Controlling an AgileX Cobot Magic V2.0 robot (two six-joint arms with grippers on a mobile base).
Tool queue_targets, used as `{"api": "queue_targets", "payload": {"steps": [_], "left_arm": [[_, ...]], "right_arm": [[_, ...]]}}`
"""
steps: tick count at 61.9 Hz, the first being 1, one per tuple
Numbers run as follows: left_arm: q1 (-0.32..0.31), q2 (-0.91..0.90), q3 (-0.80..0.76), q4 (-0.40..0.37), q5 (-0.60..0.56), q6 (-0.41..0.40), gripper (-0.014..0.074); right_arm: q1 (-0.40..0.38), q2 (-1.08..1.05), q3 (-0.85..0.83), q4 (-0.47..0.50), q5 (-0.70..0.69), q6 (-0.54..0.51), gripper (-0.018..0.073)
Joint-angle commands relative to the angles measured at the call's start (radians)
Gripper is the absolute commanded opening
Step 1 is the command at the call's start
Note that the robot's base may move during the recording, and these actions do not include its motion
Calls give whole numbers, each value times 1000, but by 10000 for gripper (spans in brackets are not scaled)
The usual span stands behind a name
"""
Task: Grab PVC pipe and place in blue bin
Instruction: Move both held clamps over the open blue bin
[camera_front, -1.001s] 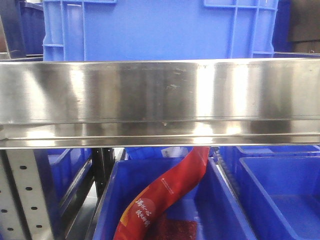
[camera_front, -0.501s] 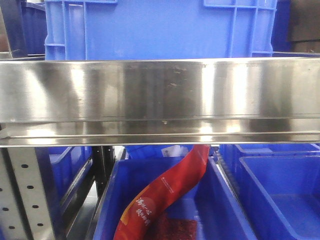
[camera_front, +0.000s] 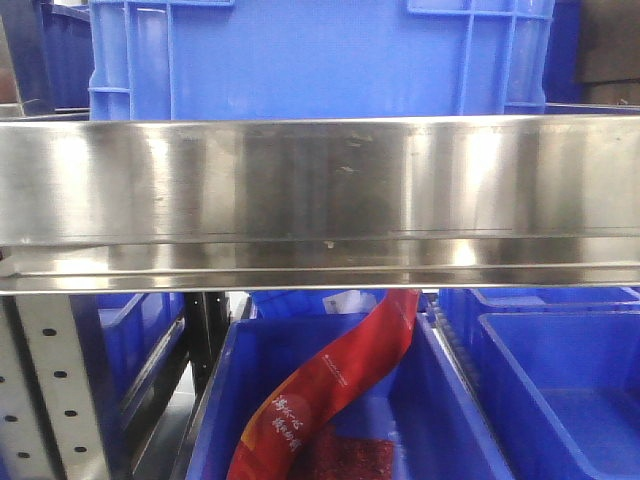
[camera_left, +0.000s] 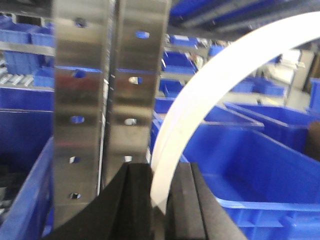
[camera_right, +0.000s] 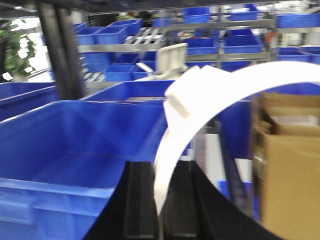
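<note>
Between the black fingers (camera_left: 135, 200) of the left tool (camera_left: 159, 202) the white curved PVC pipe (camera_left: 200, 100) is clamped narrow, and the right tool (camera_right: 159, 200) grips it the same way. I judge the bent pipe is under tension: if 1 tool loosens early, it can spring past the large blue plastic bin (camera_right: 75, 145), or catch the perforated steel upright (camera_left: 100, 100) beside the left tool.

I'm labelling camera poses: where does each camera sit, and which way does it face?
Exterior front-facing: level with a steel shelf edge, facing it squarely; blue crate above, red packet below; no robot parts.
Left wrist: behind the left gripper, looking past it at a perforated steel upright.
Right wrist: behind the right gripper, facing a blue bin and cardboard box.
Shared: both wrist views show a white curved strip rising between the jaws.
</note>
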Motion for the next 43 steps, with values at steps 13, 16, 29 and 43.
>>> {"api": "queue_targets", "payload": {"steps": [13,16,29,43], "left_arm": [[-58,195,-185,-170,88,170,-111],[-93,229,-209,-170,88,170,-111],[-280,392,-306,-142,72,170,-111],[-400,616,-497,-102,76,65,-111]], "right_arm": [[234,260,-176,12,-30,-23,-169],[275,315,-213,12,-30,-23,-169],[359,493,-346,12,-17,-23,-169],[370,618,-461,15,44,-23,-169]]}}
